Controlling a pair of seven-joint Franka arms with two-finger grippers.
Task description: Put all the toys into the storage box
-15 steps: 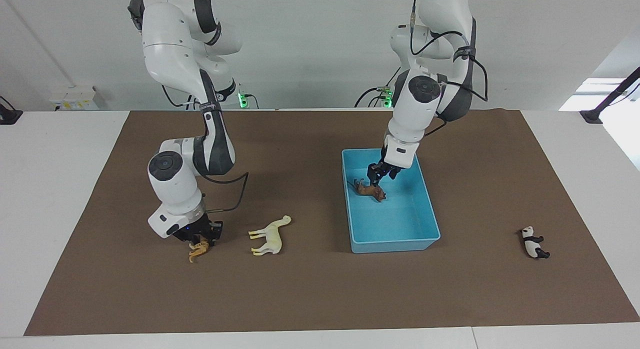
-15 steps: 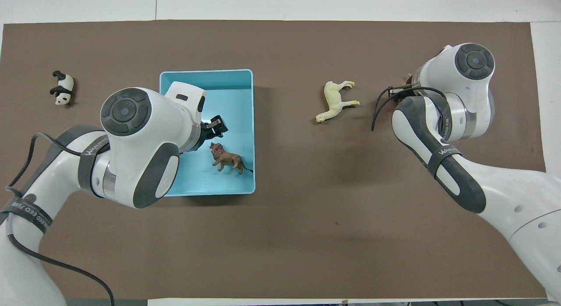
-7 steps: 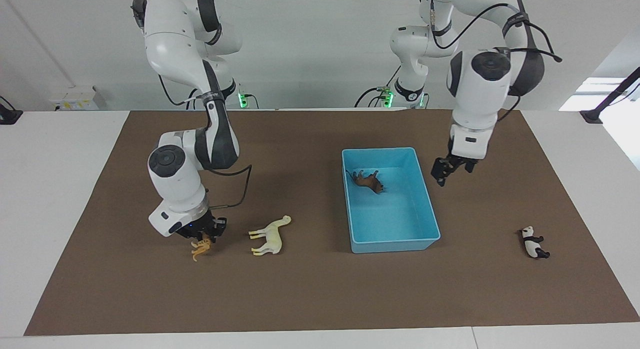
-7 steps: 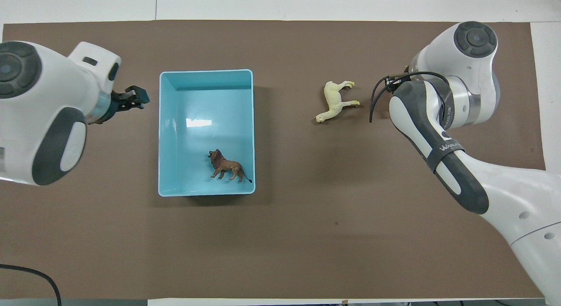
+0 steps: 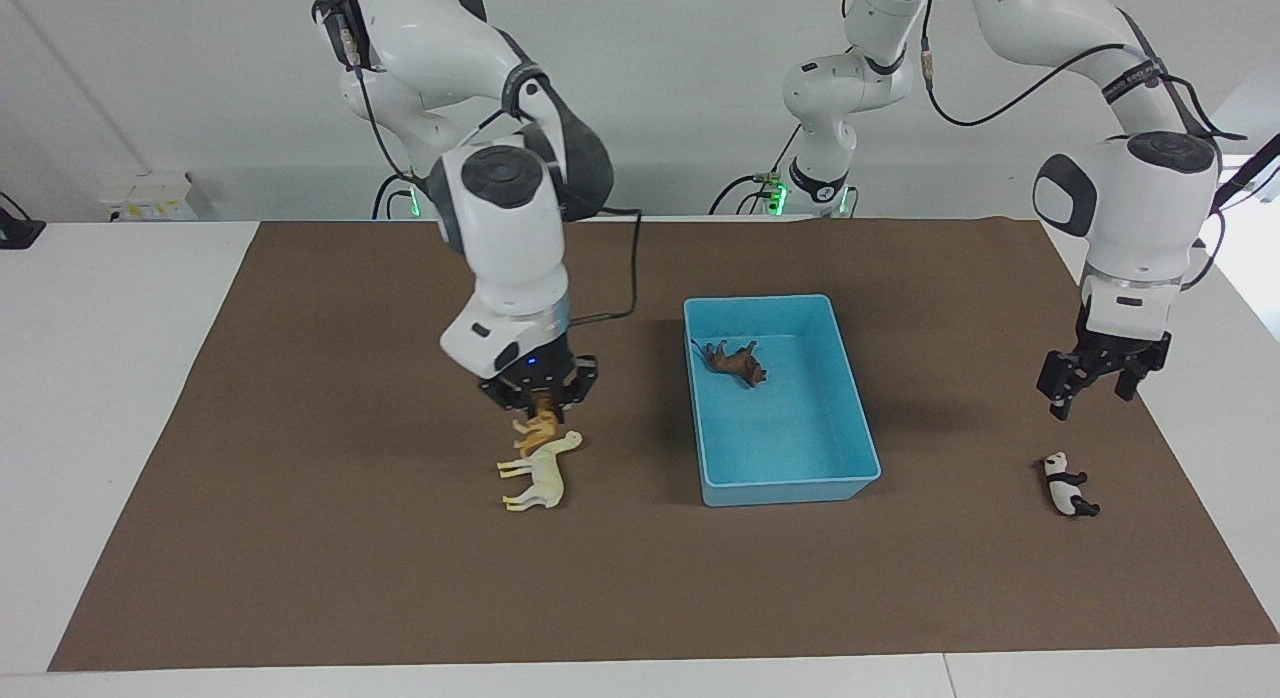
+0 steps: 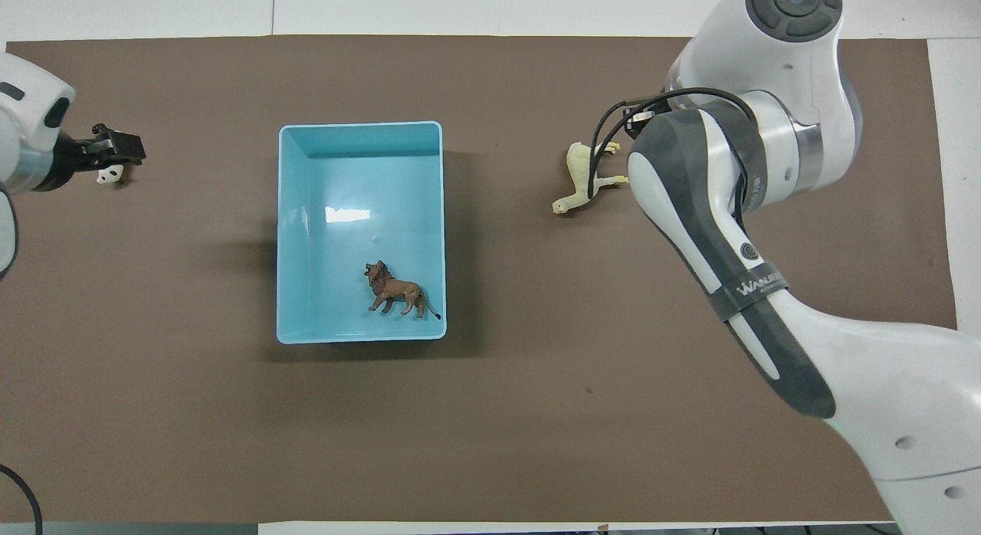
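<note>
A brown mat (image 5: 300,538) covers a white table. The light blue storage box (image 5: 845,378) sits mid-table, and the brown lion (image 5: 735,362) lies on its side inside it, in the corner at roughly five o'clock of the box in the overhead view (image 6: 397,290).

The right gripper (image 5: 538,403) is raised over the mat with the orange tiger (image 5: 536,430) clamped between its fingers. The tiger hangs just above the cream horse (image 5: 536,473), which lies on its side on the mat, toward the right arm's end of the table from the box. The facing view shows this grasp plainly; from overhead the right arm's bulk hides gripper and tiger alike, but nearly all of the horse (image 6: 576,178) shows.

The left gripper (image 5: 1090,378), fingers spread and holding nothing, is poised above the panda (image 5: 1068,486), which lies on the mat toward the left arm's end. Overhead, this gripper (image 6: 115,146) covers most of the panda (image 6: 106,175).
</note>
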